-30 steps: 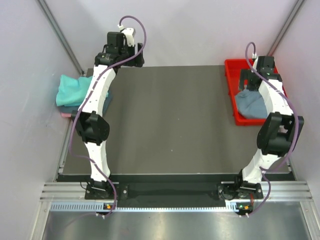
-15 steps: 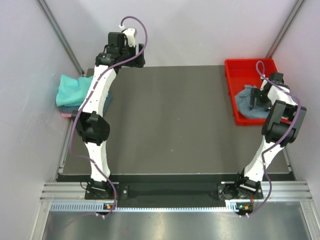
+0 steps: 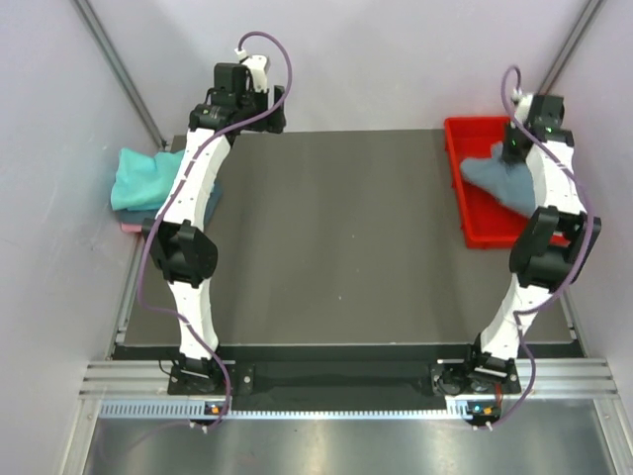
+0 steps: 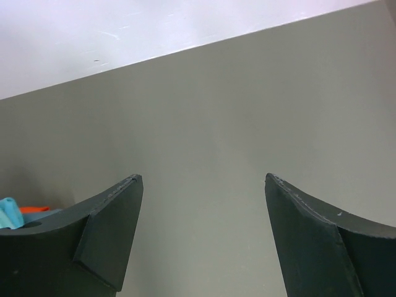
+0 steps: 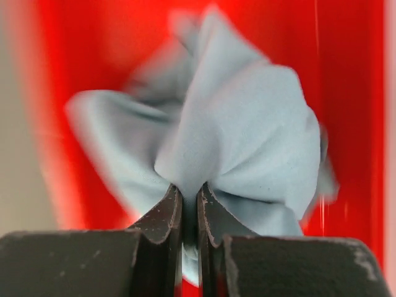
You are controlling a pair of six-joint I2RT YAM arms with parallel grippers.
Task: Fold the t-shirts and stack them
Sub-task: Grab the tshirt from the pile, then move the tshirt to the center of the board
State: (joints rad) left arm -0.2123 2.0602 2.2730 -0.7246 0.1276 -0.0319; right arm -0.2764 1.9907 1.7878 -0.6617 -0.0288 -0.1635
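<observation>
Off the table's left edge I see the teal t-shirt [image 3: 138,176] bunched on top of a pink one [image 3: 130,227]. At the far left corner my left gripper [image 4: 201,180] hangs with its fingers spread wide, holding nothing. Over the red tray [image 3: 473,132] at the far right corner, my right gripper [image 5: 189,189] pinches the grey-blue t-shirt [image 5: 247,124]. The shirt is crumpled, its length slanting from the tray's left wall toward the right edge.

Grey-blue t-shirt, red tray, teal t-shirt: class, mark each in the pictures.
grey-blue t-shirt [image 5: 247,124], right wrist view, bunched cloth above the jaws.
red tray [image 3: 490,224], top external view, bare floor.
teal t-shirt [image 3: 138,178], top external view, cloth's middle.
</observation>
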